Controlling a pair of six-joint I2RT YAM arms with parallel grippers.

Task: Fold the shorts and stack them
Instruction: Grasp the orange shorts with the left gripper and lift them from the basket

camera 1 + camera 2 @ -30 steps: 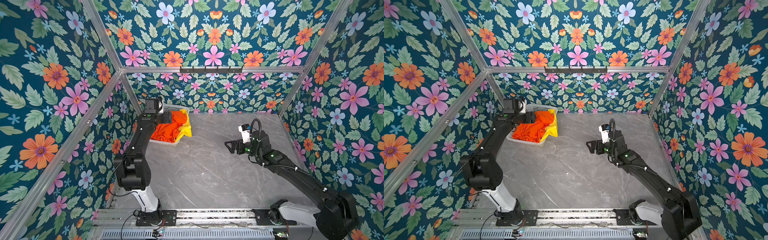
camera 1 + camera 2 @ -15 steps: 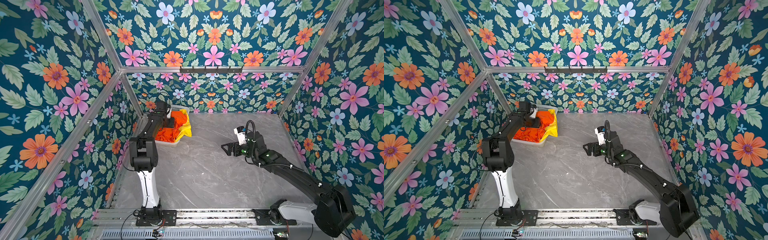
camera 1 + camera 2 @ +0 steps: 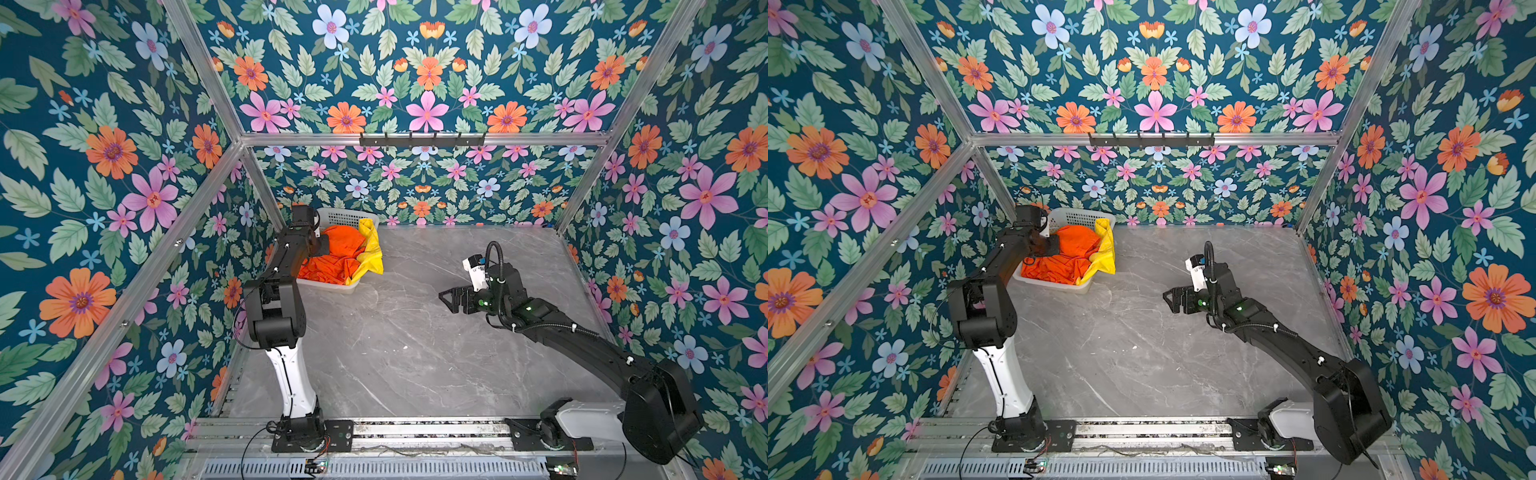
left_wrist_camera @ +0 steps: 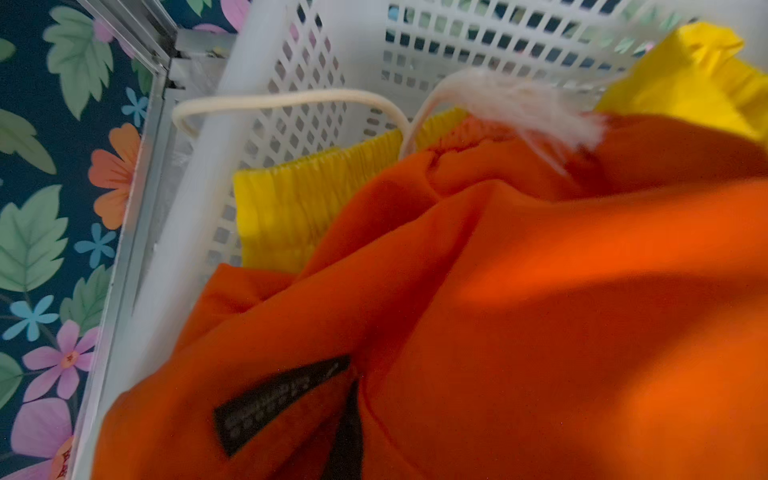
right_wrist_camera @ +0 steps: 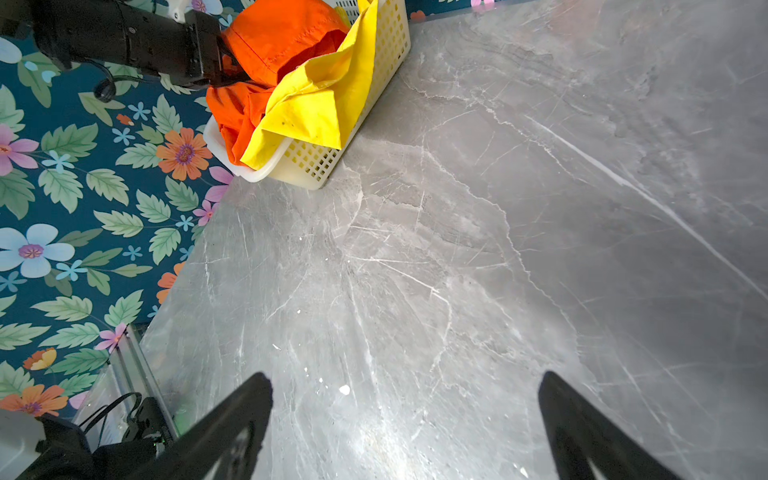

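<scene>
The orange shorts lie bunched in the white basket at the table's back left corner. The yellow shorts hang over the basket's right rim. My left gripper reaches into the basket and is shut on a fold of the orange shorts; that fabric hides its jaws in the left wrist view. The yellow gathered waistband lies against the basket wall. My right gripper hovers open above bare table, right of centre.
A cream drawstring loops over the basket's edge. The flowered side wall and an aluminium post stand close behind the basket. The grey marble table stretches between both arms.
My left gripper has gone down into the basket and shut on the orange fabric, and that arm's elbow has swung forward. The right gripper has drifted slightly left, still open.
</scene>
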